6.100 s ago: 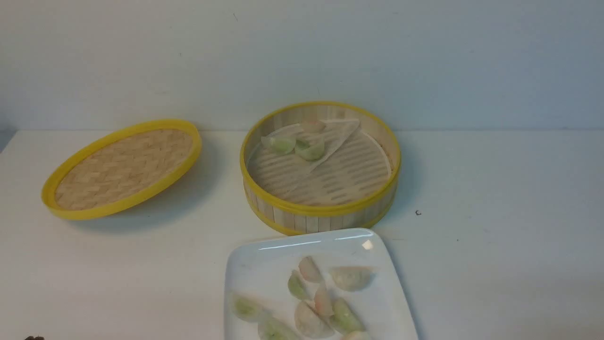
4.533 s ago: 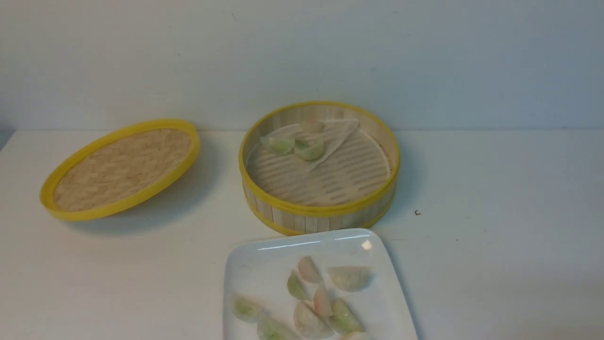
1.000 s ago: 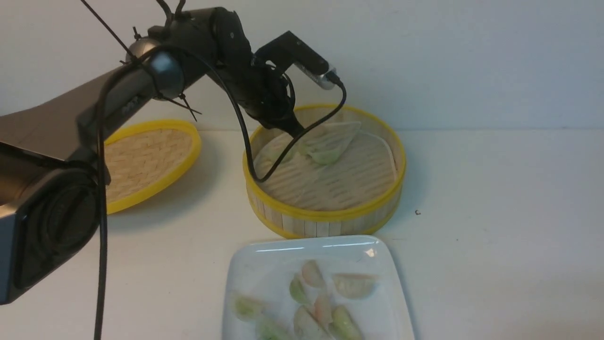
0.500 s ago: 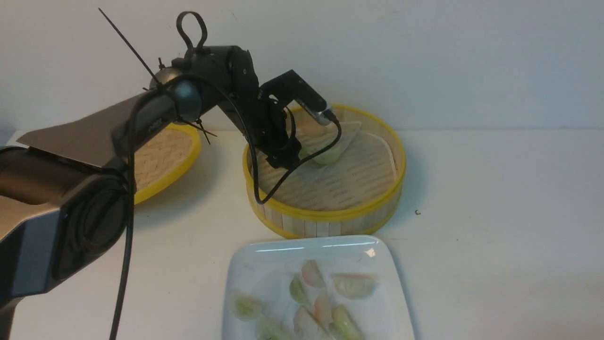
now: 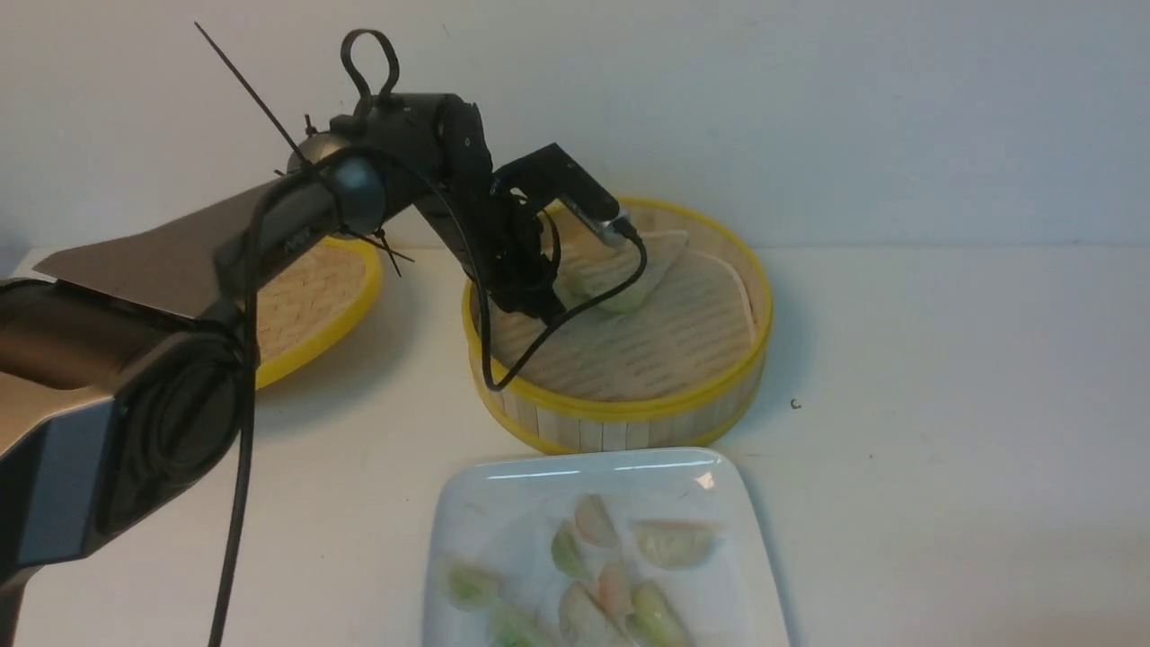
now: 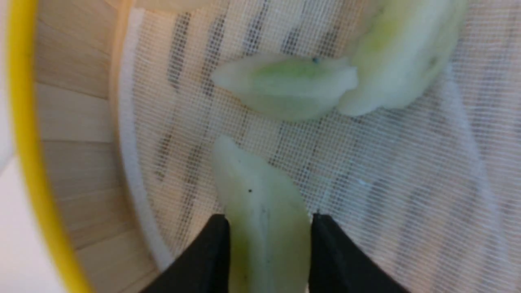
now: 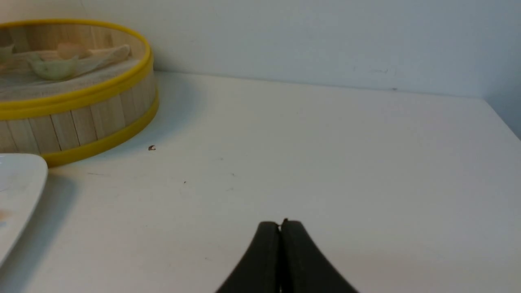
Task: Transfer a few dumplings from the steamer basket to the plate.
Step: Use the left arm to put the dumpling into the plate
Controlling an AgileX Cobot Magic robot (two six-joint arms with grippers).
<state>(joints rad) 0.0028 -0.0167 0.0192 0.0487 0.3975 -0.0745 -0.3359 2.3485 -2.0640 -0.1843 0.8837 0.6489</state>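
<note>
The left end effector [image 6: 268,219] is clamped on a pale green dumpling [image 6: 262,228], one black finger [image 6: 211,256] against each long side. The dumpling is a translucent half-moon, greener along its middle, lying on the whitish mesh liner [image 6: 386,183] close to the wall of the steamer basket [image 5: 629,409]. Two more green dumplings [image 6: 287,83] lie just beyond it, touching each other.

The basket stands toward the desk's [image 5: 943,404] far edge. The white square plate [image 5: 485,503] sits at the near edge with several green and pinkish plated dumplings [image 5: 674,542] on it. The woven lid [image 5: 305,296] lies toward the far left corner. The right end effector [image 7: 281,224] has its fingertips together above bare desk.

A second ago the left wrist was higher, over the basket; it has since dropped inside. Six seconds ago no arm was in view.
</note>
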